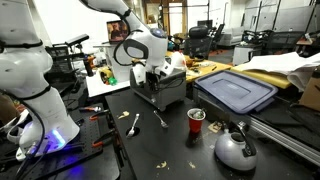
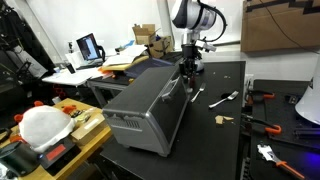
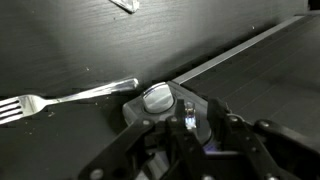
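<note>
— Silver knob (image 3: 157,97), round, just above the middle of the wrist view: is the gripper (image 3: 168,108) on it?
— No. The fingers come up from the bottom edge and are drawn in just right of the knob, with it outside the gap between them. In both exterior views the gripper (image 2: 187,68) points down at a slant onto the far end of the grey metal box (image 2: 150,108).
— What lies around it?
— A fork (image 3: 60,100) sits at the left of the wrist view on the black table (image 3: 200,30), with its handle end just beside the knob. In an exterior view the fork (image 2: 222,98) lies right of the box, and a small pale scrap (image 2: 222,119) lies below it.
— Anything crowding the arm?
— The box's bar handle (image 2: 175,88) runs just below the gripper. Otherwise things lie apart: a red cup (image 1: 196,120), a metal kettle (image 1: 235,148) at the lower right and a blue lid (image 1: 237,90) behind them.
— Any writing?
— The cup has a pale mark, too small to read. A laptop (image 2: 88,47) glows at the upper left, its screen unreadable.
— Counts?
— One box, one knob beside the grip, one cup, one kettle and one lid. Two utensils show in an exterior view: the fork (image 1: 160,118) and another utensil (image 1: 133,123) left of it.
</note>
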You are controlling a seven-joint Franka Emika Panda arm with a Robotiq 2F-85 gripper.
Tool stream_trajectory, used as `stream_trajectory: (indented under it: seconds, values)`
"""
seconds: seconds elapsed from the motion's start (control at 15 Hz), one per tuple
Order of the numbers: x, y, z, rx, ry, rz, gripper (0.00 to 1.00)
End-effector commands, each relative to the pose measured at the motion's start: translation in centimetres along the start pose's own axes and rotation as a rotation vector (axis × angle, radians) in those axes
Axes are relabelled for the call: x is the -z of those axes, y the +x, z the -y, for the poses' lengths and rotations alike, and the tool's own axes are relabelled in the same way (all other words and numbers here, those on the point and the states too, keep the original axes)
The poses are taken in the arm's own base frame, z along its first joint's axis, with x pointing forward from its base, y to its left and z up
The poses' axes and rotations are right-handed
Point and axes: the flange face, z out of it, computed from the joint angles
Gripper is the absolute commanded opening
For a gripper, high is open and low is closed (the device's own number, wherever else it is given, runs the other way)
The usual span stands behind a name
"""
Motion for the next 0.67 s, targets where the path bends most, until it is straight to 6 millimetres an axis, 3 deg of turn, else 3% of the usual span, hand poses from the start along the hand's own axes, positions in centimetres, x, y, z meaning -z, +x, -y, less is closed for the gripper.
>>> stream_trajectory:
  seconds: [0.0, 0.6]
  values:
    - [-1.2, 0.5, 0.7, -0.041, 0.123, 0.008, 0.07]
    - [-3.4, 0.3, -0.5, -0.098, 0.403, 0.005, 0.07]
